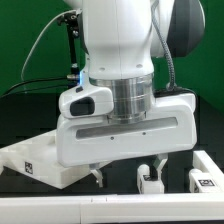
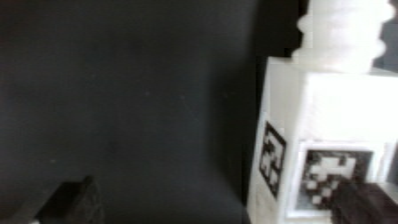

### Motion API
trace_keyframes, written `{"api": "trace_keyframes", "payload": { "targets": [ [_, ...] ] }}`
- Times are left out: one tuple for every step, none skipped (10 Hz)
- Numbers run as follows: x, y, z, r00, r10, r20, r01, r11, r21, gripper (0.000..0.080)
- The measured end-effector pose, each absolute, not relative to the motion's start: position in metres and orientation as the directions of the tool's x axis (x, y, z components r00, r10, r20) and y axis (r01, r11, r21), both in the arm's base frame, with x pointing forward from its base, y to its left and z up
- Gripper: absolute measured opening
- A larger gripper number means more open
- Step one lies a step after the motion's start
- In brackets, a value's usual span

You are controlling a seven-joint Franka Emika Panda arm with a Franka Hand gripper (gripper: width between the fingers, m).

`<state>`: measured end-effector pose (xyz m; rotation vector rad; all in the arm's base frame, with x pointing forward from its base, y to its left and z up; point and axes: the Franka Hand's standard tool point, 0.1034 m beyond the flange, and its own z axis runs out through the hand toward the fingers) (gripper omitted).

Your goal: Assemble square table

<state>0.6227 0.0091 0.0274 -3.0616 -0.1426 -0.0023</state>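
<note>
Leg lying on dark table, off-centre between wide-spread fingers of gripper, close to one. Best shift sideways to centre, then lower and close squarely on flat sides; panel nearby at the exterior view's left

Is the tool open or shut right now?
Open: the tool has its fingertips far apart in the wrist view, one well clear of the tagged leg.

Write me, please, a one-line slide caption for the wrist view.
Open gripper over the dark tabletop, a tagged white table leg with a ridged peg close by one finger.
</note>
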Motion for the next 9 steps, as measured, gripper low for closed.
{"api": "trace_keyframes", "payload": {
  "targets": [
    [0.627, 0.018, 0.037, 0.997, 0.076, -0.015, 0.074, -0.994, -0.085, 0.065],
    [0.635, 0.025, 0.049, 0.996, 0.079, -0.032, 0.076, -0.993, -0.093, 0.065],
    [0.642, 0.031, 0.058, 0.996, 0.081, -0.039, 0.077, -0.992, -0.097, 0.065],
    [0.643, 0.035, 0.057, 0.996, 0.086, -0.031, 0.083, -0.992, -0.096, 0.065],
    [0.642, 0.04, 0.049, 0.996, 0.09, -0.011, 0.089, -0.992, -0.091, 0.065],
    [0.638, 0.042, 0.038, 0.996, 0.091, 0.0, 0.091, -0.992, -0.088, 0.065],
    [0.635, 0.041, 0.031, 0.996, 0.091, 0.007, 0.091, -0.992, -0.085, 0.065],
    [0.632, 0.039, 0.023, 0.995, 0.094, 0.02, 0.095, -0.992, -0.081, 0.065],
    [0.63, 0.037, 0.018, 0.994, 0.11, 0.022, 0.111, -0.991, -0.079, 0.065]
  ]
}}
